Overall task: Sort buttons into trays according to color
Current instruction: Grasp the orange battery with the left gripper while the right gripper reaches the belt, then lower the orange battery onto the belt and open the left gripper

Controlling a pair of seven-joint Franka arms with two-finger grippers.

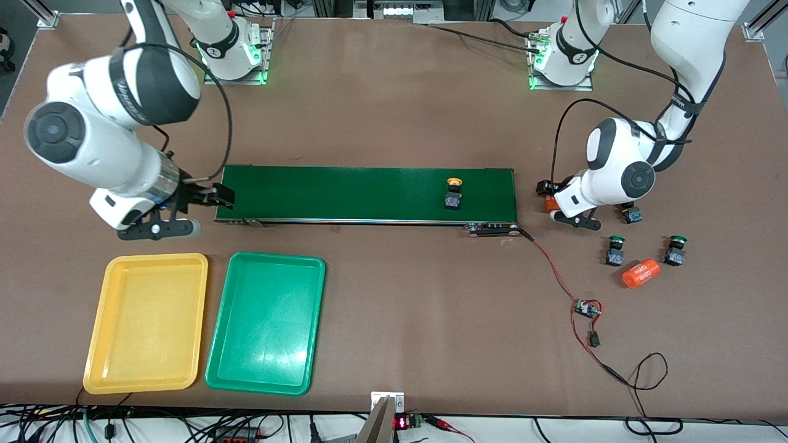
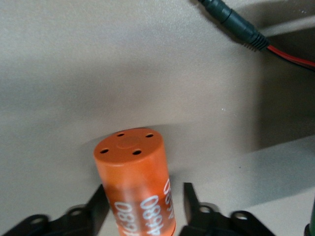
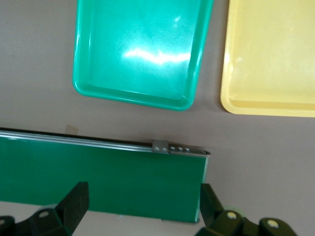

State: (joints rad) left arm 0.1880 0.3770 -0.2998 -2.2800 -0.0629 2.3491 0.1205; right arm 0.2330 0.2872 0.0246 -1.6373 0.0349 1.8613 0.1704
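Four buttons: yellow-capped button (image 1: 454, 193) on conveyor belt (image 1: 345, 194); two green-capped buttons (image 1: 614, 250) (image 1: 675, 250) on table; fourth button (image 1: 631, 214) partly hidden. Left gripper (image 2: 142, 206), jaws spread, straddles orange cylinder (image 2: 135, 182). Right gripper (image 3: 142, 209), jaws apart, over belt end near yellow tray (image 1: 148, 323) and green tray (image 1: 266, 323).

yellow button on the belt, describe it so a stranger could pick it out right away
Find the long dark-green conveyor belt across the middle of the table. Toward the left arm's end of it stands one yellow button, with a black-and-blue body. It is the only button on the belt; the green-capped buttons sit off it on the bare table.
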